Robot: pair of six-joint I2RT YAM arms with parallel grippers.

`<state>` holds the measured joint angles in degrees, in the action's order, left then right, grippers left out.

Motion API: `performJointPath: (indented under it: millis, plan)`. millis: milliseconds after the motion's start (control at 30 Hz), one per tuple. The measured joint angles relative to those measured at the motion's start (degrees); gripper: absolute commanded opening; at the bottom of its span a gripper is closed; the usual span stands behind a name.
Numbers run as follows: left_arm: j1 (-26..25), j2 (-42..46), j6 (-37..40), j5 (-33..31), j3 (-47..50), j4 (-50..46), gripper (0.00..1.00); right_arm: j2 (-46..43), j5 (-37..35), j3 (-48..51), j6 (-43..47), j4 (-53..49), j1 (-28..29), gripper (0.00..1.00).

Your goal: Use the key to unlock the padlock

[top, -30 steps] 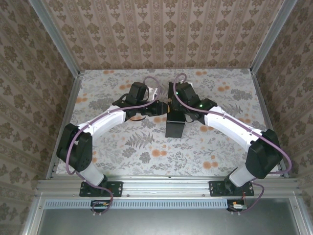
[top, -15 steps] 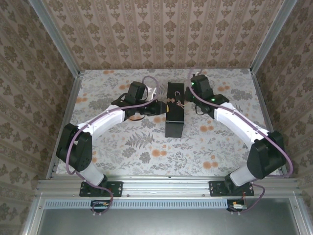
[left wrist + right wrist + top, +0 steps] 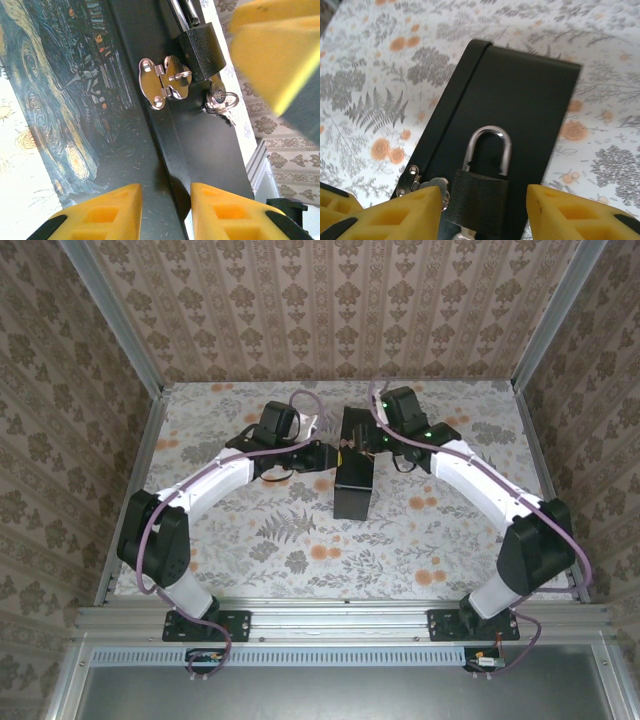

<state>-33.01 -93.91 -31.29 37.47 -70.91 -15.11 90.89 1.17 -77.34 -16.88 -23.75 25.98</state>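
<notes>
The padlock point(image 3: 480, 200) is dark with a silver shackle and lies beside the silver hasp point(image 3: 165, 82) of the black box point(image 3: 355, 485), which has a painted lid point(image 3: 60, 100). The key point(image 3: 218, 97), on a small ring, sticks out of the padlock's point(image 3: 202, 50) bottom. My right gripper point(image 3: 484, 192) is open, one yellow finger on each side of the padlock, neither touching it. My left gripper point(image 3: 166, 192) stands part open at the box's left edge, with that edge between its fingers. From above, both grippers meet at the box's far half, left point(image 3: 328, 453) and right point(image 3: 372, 445).
The box lies mid-table on the flower-printed floor point(image 3: 280, 530). Patterned walls with metal rails point(image 3: 140, 470) close in the left, right and back. Open floor lies in front of the box and on both sides.
My right gripper drew back to the right of the box, then returned over the padlock with its jaws opened. The left arm has hardly moved.
</notes>
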Motion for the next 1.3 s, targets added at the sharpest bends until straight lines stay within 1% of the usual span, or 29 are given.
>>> performJointPath:
  millis: [167, 300, 467, 533, 600, 633, 667, 700, 800, 933, 1033, 1100, 1167, 1233, 1300]
  plan:
    - [0.0, 0.0, 0.5, 0.0, -0.2, -0.4, 0.31, 2.5, -1.2, -2.1, 1.9, -2.7, 0.8, 0.47]
    - [0.0, 0.0, 0.7, -0.2, -0.4, -0.8, 0.31, 3.1, -2.5, -2.8, 3.1, -3.8, 0.8, 0.39]
    - [0.0, 0.0, 0.7, -0.2, -0.4, -0.8, 0.31, 3.3, -3.4, -3.7, 4.4, -5.0, 1.0, 0.24]
    - [0.0, 0.0, 0.7, -0.2, -0.4, -0.8, 0.32, 3.5, -3.8, -3.9, 4.9, -5.2, 1.0, 0.23]
    - [0.0, 0.0, 0.7, -0.2, -0.4, -0.8, 0.32, 3.5, -4.0, -4.0, 5.0, -5.2, 1.0, 0.23]
    - [0.0, 0.0, 0.7, -0.2, -0.4, -0.8, 0.31, 3.6, -4.2, -4.0, 5.0, -5.2, 1.0, 0.28]
    - [0.0, 0.0, 0.7, -0.2, -0.4, -0.9, 0.32, 3.6, -4.2, -4.0, 5.0, -5.1, 1.0, 0.36]
    - [0.0, 0.0, 0.7, -0.2, -0.5, -0.9, 0.32, 3.6, -4.2, -4.0, 5.0, -5.1, 1.0, 0.40]
    - [0.0, 0.0, 0.9, -0.4, -0.8, -1.4, 0.32, 3.8, -4.2, -3.9, 5.1, -5.0, 1.0, 0.44]
    - [0.0, 0.0, 1.2, -0.8, -1.4, -2.5, 0.31, 3.9, -4.4, -3.9, 5.7, -5.0, 1.0, 0.43]
    - [0.0, 0.0, 1.3, -1.3, -1.6, -2.9, 0.32, 3.9, -5.3, -3.9, 6.7, -5.1, 1.1, 0.35]
    - [0.0, 0.0, 1.3, -1.4, -1.6, -2.9, 0.32, 3.9, -5.4, -3.9, 7.3, -5.0, 1.1, 0.33]
    - [0.0, 0.0, 1.3, -1.5, -1.6, -2.9, 0.32, 3.9, -5.7, -3.9, 7.8, -5.0, 1.2, 0.33]
    - [0.0, 0.0, 1.3, -1.5, -1.6, -2.9, 0.32, 3.9, -6.2, -3.9, 7.9, -4.9, 1.2, 0.38]
    - [0.0, 0.0, 1.3, -1.5, -1.6, -2.9, 0.32, 3.8, -7.0, -3.5, 8.2, -4.6, 1.2, 0.41]
